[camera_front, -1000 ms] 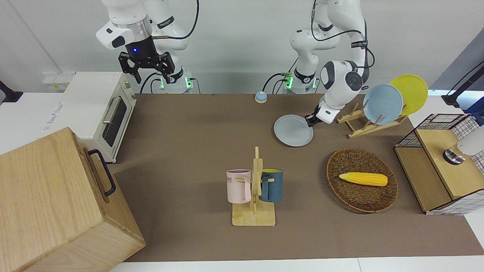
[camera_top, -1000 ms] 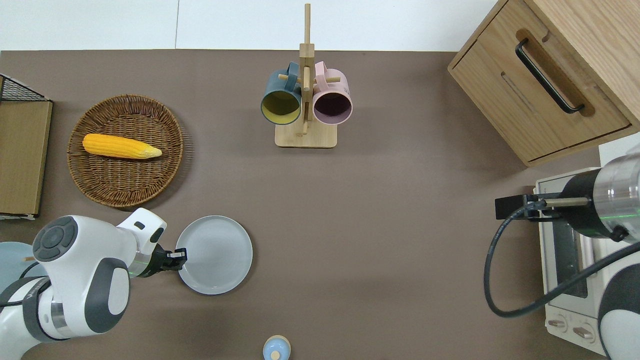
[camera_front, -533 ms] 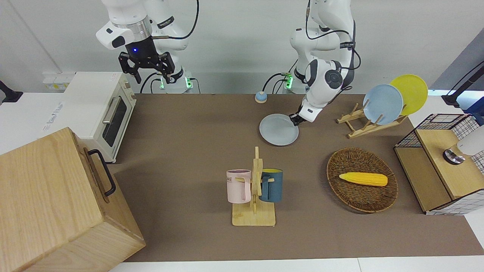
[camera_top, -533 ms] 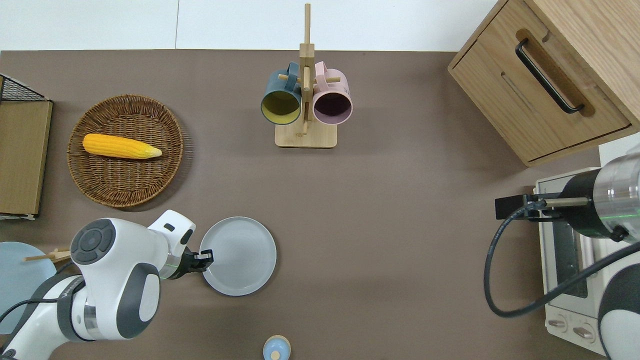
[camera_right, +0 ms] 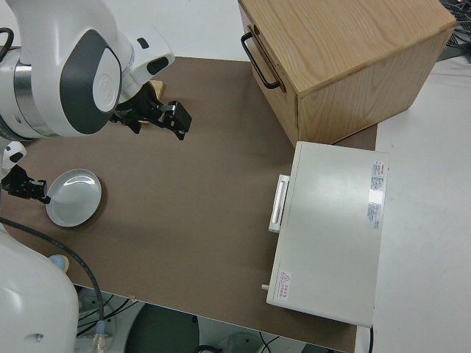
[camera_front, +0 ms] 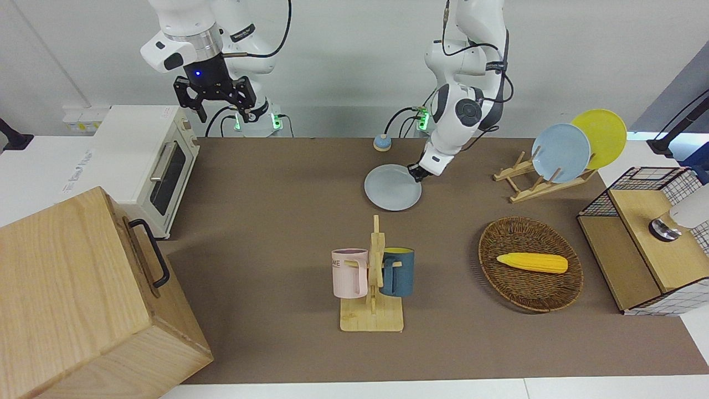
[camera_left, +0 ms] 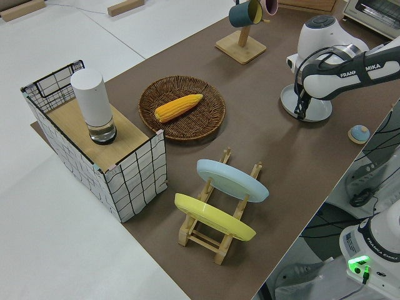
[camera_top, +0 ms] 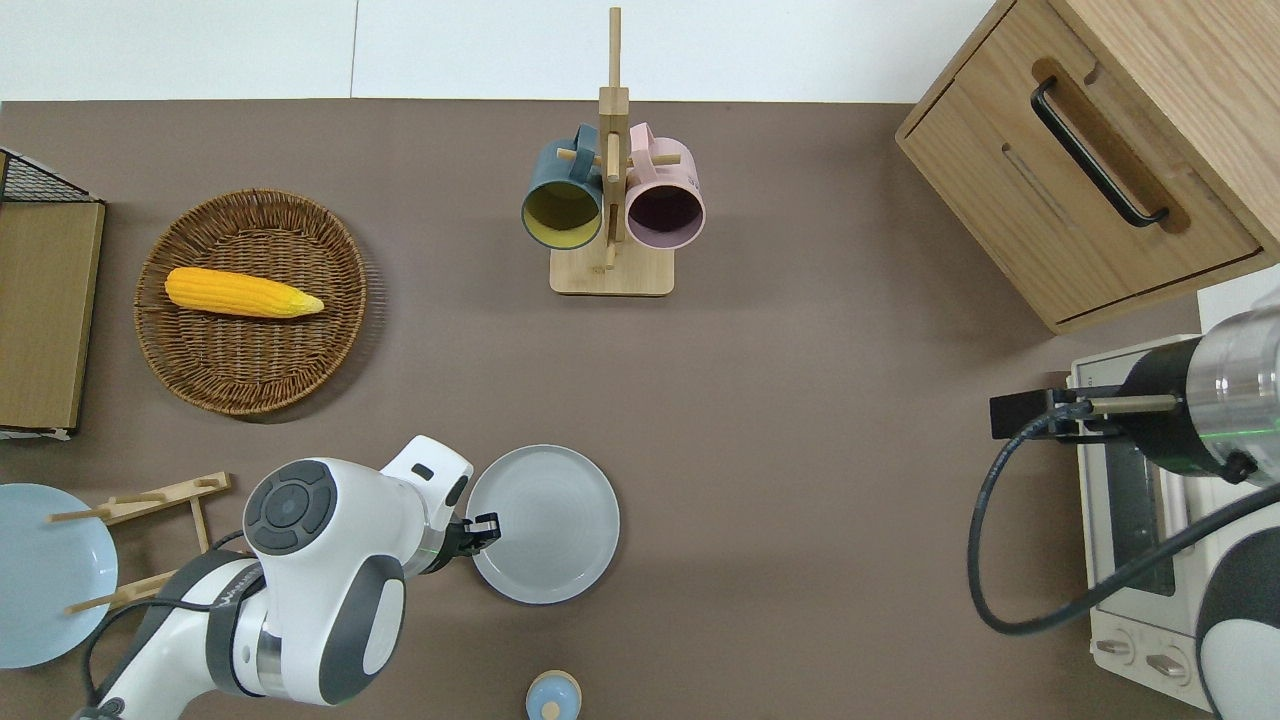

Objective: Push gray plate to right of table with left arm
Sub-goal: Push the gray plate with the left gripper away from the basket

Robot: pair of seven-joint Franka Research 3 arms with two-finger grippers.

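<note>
Down at about 7 o'clock on the tabletop (camera_top: 800, 420), the gray plate (camera_top: 545, 522) is being nudged at its rim by the left claw (camera_top: 484, 526), jaws shut, so contact should probably be kept low and centered.

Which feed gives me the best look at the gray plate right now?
Overhead: the gray plate shows as a full circle with the left gripper at its rim. Front view shows it foreshortened, right side view small at the frame's edge, and in the left side view the arm hides most of it.
</note>
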